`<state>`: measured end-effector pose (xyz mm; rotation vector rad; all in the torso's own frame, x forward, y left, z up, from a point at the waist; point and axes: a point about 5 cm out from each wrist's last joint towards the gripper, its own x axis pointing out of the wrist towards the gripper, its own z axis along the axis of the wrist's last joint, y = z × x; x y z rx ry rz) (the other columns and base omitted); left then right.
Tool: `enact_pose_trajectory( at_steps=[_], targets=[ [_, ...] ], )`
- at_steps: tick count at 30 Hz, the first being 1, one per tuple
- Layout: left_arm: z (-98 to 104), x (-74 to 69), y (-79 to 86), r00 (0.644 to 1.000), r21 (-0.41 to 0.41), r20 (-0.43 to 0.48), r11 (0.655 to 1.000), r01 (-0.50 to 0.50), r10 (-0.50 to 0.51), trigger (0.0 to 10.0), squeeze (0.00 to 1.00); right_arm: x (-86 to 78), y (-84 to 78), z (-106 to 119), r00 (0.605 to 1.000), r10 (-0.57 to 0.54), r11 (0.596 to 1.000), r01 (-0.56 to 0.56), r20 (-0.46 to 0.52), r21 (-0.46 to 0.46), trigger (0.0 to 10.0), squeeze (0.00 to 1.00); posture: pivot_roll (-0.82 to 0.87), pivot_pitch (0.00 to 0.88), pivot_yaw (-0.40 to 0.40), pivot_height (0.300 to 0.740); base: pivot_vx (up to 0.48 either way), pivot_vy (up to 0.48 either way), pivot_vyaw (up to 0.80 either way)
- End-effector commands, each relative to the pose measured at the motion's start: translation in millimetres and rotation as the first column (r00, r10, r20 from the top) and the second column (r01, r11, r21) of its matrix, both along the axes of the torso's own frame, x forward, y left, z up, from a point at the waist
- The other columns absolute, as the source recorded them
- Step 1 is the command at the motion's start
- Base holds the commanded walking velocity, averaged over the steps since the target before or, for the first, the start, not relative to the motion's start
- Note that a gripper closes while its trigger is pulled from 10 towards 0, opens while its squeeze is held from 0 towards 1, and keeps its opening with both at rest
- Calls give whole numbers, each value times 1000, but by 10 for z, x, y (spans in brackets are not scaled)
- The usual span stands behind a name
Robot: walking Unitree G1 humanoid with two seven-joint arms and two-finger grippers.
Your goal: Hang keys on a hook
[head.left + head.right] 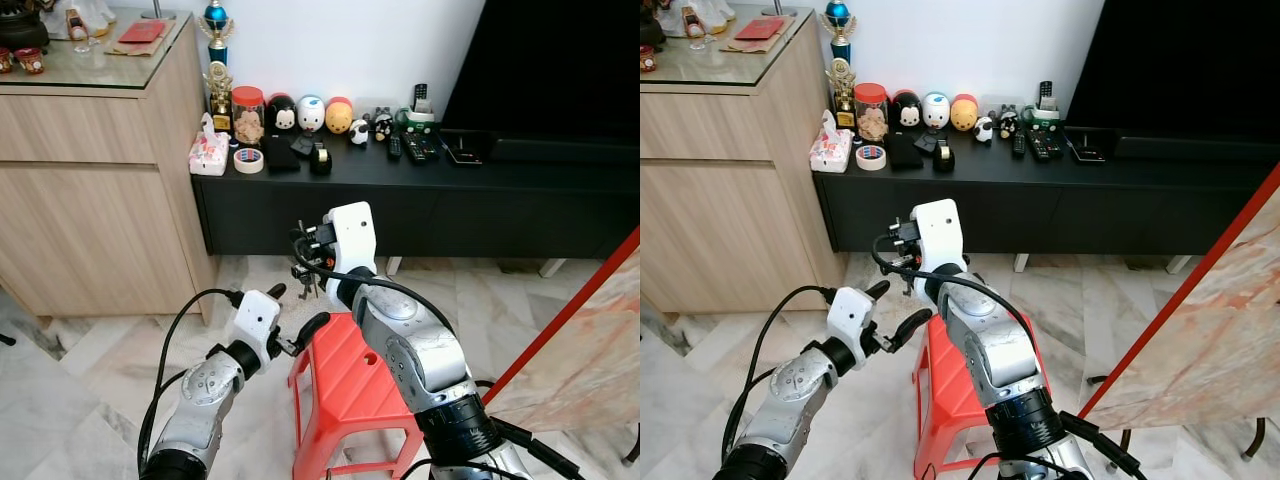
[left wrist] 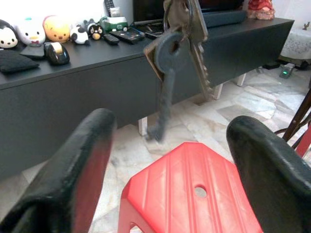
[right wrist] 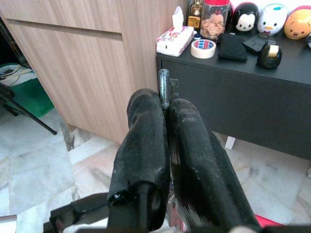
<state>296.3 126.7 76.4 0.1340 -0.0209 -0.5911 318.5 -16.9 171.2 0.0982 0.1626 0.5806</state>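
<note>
Left wrist view: keys (image 2: 177, 58) are held clamped by the right end effector (image 1: 303, 262); the left end effector (image 1: 292, 322), spread below, should be kept clear.

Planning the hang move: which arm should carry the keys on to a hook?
Right. Its pincer is shut on the keys, which dangle above the red stool. The left pincer is open and empty.
</note>
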Motion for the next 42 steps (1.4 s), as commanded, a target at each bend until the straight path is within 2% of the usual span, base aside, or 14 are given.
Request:
enact_pose_trajectory(
  at_steps=[1,2,4,6,10,12,20,23,27,30,31,38,40,42],
  targets=[
    [1,13,-44,1000,8,6,1000,17,-17,1255,0,-28,119,176,999,34,998,-36,38,54,10000,0,2,0,-136,740,0,0,0],
    [1,13,-44,1000,8,6,1000,17,-17,1255,0,-28,119,176,999,34,998,-36,38,54,10000,0,2,0,-136,740,0,0,0],
    [-14,12,-59,1000,16,5,1000,16,-16,6980,0,-33,133,188,999,39,997,-41,37,63,10000,0,2,0,-136,740,0,0,0],
    [-17,12,-63,1000,17,4,1000,16,-16,7216,0,-35,137,191,998,41,997,-43,37,65,10000,0,2,0,-136,740,0,0,0],
    [-22,15,-69,1000,15,2,1000,16,-16,4784,0,-37,145,199,998,42,997,-45,38,68,10000,0,0,0,-136,740,0,0,0],
    [-31,13,-74,1000,12,-2,1000,17,-17,588,0,-39,148,203,998,43,996,-46,38,71,10000,0,0,0,-136,740,0,0,0],
    [-53,5,-97,1000,1,-9,1000,19,-19,0,0,-40,160,223,998,45,996,-48,40,80,10000,0,0,0,-137,740,0,0,0],
    [-61,2,-112,1000,-2,-11,1000,21,-21,4706,0,-42,166,228,998,46,995,-49,40,84,10000,0,-2,0,-138,740,0,0,0],
    [-64,3,-114,1000,-2,-12,1000,20,-20,6039,0,-43,169,231,998,47,995,-50,40,85,10000,0,-2,0,-138,740,0,0,0],
    [-76,7,-116,1000,2,-20,1000,21,-21,3961,0,-45,175,243,998,49,994,-52,40,92,10000,0,-2,0,-137,740,0,0,0],
    [-82,6,-121,999,4,-23,1000,24,-24,392,0,-45,176,242,998,49,994,-52,40,93,10000,0,-3,0,-136,740,0,0,0],
    [-88,6,-126,1000,-6,-23,1000,18,-18,39,0,-46,181,232,998,50,994,-53,35,93,10000,0,-2,0,-136,740,0,0,0],
    [-88,10,-127,1000,-7,-20,1000,12,-12,8118,0,-49,181,231,998,51,994,-54,34,93,10000,0,-4,0,-137,740,0,0,0],
    [-88,11,-127,1000,-8,-19,1000,11,-11,8118,0,-49,181,231,998,51,994,-54,33,93,10000,0,-4,0,-137,740,0,0,0]
  ],
)
